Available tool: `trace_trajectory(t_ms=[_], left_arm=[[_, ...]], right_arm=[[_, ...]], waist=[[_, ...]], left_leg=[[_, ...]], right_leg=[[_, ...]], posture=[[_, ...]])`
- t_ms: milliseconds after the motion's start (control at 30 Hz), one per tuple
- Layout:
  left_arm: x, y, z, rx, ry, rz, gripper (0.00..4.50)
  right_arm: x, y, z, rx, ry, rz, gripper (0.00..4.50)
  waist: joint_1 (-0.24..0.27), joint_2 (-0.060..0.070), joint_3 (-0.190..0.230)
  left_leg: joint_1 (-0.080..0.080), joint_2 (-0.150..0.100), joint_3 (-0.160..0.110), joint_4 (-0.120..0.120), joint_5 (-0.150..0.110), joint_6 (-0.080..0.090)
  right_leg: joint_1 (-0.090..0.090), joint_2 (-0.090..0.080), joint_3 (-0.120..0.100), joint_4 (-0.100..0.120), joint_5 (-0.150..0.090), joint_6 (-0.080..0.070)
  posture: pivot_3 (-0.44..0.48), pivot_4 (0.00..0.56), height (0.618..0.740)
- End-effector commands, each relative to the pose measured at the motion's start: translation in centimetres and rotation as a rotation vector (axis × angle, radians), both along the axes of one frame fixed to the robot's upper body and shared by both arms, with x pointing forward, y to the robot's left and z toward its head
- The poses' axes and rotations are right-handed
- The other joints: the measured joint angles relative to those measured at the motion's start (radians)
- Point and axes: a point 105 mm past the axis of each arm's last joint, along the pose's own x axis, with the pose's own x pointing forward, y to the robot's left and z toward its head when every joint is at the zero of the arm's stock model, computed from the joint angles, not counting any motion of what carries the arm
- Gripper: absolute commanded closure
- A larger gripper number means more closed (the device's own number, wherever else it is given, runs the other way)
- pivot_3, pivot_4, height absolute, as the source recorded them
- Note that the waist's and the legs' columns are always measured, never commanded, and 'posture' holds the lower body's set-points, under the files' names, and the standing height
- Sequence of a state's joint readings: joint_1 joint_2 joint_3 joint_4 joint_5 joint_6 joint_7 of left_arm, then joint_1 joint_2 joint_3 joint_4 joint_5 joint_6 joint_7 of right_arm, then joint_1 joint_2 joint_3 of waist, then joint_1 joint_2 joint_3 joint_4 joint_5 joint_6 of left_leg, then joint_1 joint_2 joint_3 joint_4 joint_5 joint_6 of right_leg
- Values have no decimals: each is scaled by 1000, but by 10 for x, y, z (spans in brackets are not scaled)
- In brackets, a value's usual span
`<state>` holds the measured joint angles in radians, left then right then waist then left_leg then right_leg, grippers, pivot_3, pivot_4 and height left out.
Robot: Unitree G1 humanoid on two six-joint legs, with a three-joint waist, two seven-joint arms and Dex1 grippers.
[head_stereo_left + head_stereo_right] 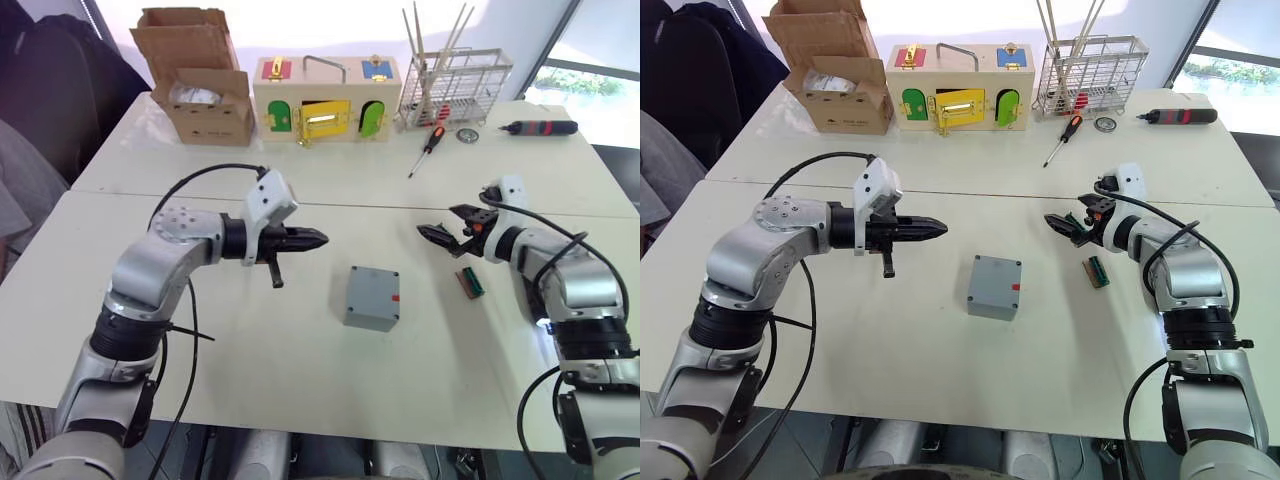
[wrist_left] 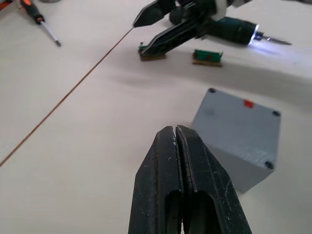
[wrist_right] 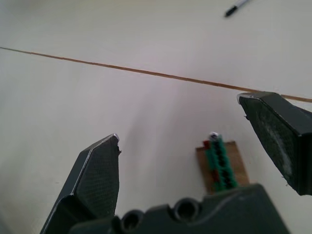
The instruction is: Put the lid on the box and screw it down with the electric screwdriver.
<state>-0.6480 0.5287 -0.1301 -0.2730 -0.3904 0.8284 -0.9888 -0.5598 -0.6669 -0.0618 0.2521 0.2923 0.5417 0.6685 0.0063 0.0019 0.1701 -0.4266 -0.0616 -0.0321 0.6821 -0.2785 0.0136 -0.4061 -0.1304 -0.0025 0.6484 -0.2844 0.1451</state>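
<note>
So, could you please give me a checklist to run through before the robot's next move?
1. Lid seated on the box: ok, it looks flush.
2. Screws present in the lid's corner holes: cannot tell.
3. Right claw open and empty, ready to grasp: ok.
4. Electric screwdriver in hand: not ok, it lies unheld beyond the right claw, tip lit.
5. Left claw apart from the box: ok, shut and holding nothing.

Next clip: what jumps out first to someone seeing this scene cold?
The two grippers facing each other above the white table: the left gripper shut, the right gripper open. Between and nearer sits the grey box, lid on, red mark on its top. A small green component lies by the right gripper.
</note>
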Motion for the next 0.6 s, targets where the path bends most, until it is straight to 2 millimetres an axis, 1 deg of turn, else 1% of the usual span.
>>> trace_trajectory(t_ms=[33,67,200,400,600], left_arm=[[-8,-7,4,-28,-9,-16,4500],[-10,-9,1,-26,-4,-19,4500],[-12,-11,-3,-28,11,-24,4500],[-13,-13,-6,-25,17,-25,4500],[-12,-14,-9,-20,19,-20,4500]], right_arm=[[5,-4,16,11,-77,-19,526],[5,-5,14,13,-76,-20,716],[3,-5,12,21,-71,-19,2012],[5,-8,7,26,-60,-40,2012],[6,-4,-1,26,-41,-36,2012]], waist=[[-3,0,0],[-4,0,0],[-6,0,0],[-5,0,0],[-8,0,0]], left_leg=[[0,0,0,0,0,0],[0,0,0,0,0,0],[0,0,0,0,0,0],[0,0,0,0,0,0],[0,0,0,0,0,0]], right_leg=[[0,0,0,0,0,0],[0,0,0,0,0,0],[0,0,0,0,0,0],[-1,0,0,0,0,0],[-1,0,0,0,0,0]], posture=[[0,150,735],[0,150,735],[0,150,735],[0,150,735],[0,150,735]])
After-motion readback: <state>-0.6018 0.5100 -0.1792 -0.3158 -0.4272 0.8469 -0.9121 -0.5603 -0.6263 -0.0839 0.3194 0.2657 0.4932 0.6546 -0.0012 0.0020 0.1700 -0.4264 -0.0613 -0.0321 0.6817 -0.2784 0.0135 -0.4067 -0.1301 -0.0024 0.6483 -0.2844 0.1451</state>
